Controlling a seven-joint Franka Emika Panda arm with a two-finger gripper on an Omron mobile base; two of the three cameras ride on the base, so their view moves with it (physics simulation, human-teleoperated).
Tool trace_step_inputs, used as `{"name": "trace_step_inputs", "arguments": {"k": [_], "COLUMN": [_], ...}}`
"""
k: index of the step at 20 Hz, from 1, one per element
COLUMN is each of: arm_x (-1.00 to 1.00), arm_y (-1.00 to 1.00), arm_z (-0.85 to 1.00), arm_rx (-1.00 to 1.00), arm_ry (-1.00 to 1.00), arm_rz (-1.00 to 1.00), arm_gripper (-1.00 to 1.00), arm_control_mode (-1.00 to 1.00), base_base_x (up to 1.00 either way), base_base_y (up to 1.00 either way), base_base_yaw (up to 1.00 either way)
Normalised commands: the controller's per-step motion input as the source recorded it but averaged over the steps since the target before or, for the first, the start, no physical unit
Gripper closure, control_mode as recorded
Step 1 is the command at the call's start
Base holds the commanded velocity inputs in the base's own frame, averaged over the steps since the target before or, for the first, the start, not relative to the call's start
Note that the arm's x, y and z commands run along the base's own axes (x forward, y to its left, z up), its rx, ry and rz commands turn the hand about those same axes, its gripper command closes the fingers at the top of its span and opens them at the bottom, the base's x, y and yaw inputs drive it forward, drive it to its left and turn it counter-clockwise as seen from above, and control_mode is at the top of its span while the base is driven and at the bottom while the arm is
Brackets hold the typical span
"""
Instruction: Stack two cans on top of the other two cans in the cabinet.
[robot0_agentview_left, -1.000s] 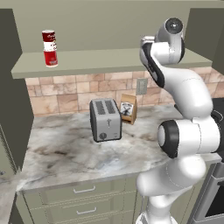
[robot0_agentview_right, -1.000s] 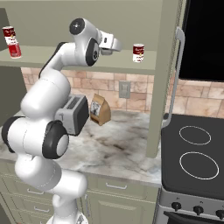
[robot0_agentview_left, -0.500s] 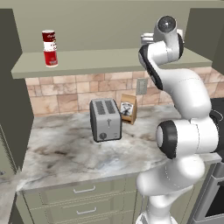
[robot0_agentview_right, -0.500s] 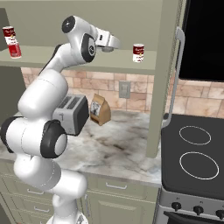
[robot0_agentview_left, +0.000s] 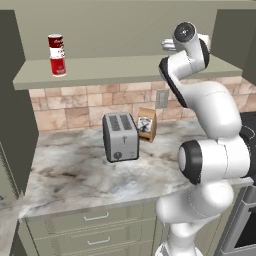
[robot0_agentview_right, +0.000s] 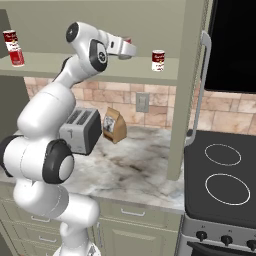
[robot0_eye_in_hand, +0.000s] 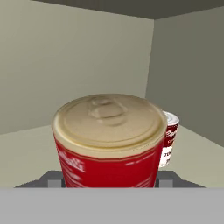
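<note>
A red can (robot0_eye_in_hand: 109, 144) with a pale lid sits between my gripper's (robot0_eye_in_hand: 109, 179) two dark finger tips, and the gripper is shut on it. My hand (robot0_agentview_right: 128, 50) holds this can (robot0_agentview_right: 128, 39) just above the shelf of the cabinet (robot0_agentview_right: 100, 67). A second can (robot0_eye_in_hand: 169, 140), red above and white below, stands on the shelf just behind and to the right of the held one; it is the lone can (robot0_agentview_right: 158, 60) near the cabinet's right side. Far to the left stands a stack of two cans (robot0_agentview_left: 56, 55). My gripper (robot0_agentview_left: 168, 44) reaches in over the shelf.
On the marble counter below stand a toaster (robot0_agentview_left: 120, 136) and a brown paper bag (robot0_agentview_left: 147, 124). The cabinet's right side panel (robot0_agentview_right: 192, 75) rises close to the lone can. A black stove (robot0_agentview_right: 225, 175) lies to the right, and drawers (robot0_agentview_left: 95, 227) sit under the counter.
The arm's upper links have swung a little to the left. The hand with the can has stayed at about the same place over the shelf.
</note>
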Motion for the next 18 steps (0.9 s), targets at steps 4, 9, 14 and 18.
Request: {"name": "trace_step_inputs", "arguments": {"k": [4, 9, 14, 18], "arm_x": [-0.10, -0.11, -0.02, 0.00], "arm_y": [-0.13, -0.16, -0.18, -0.06], "arm_z": [0.14, 0.11, 0.07, 0.19], "arm_rx": [0.00, 0.00, -0.03, -0.01], "arm_ry": [-0.03, -0.01, -0.01, -0.03], "arm_rz": [-0.04, -0.04, -0.06, -0.05], "arm_gripper": [1.00, 1.00, 1.00, 1.00], "arm_control_mode": [-1.00, -1.00, -1.00, -1.00], "base_base_x": [0.00, 0.00, 0.00, 0.00], "base_base_y": [0.00, 0.00, 0.00, 0.00], "base_base_yaw": [0.00, 0.00, 0.00, 0.00]}}
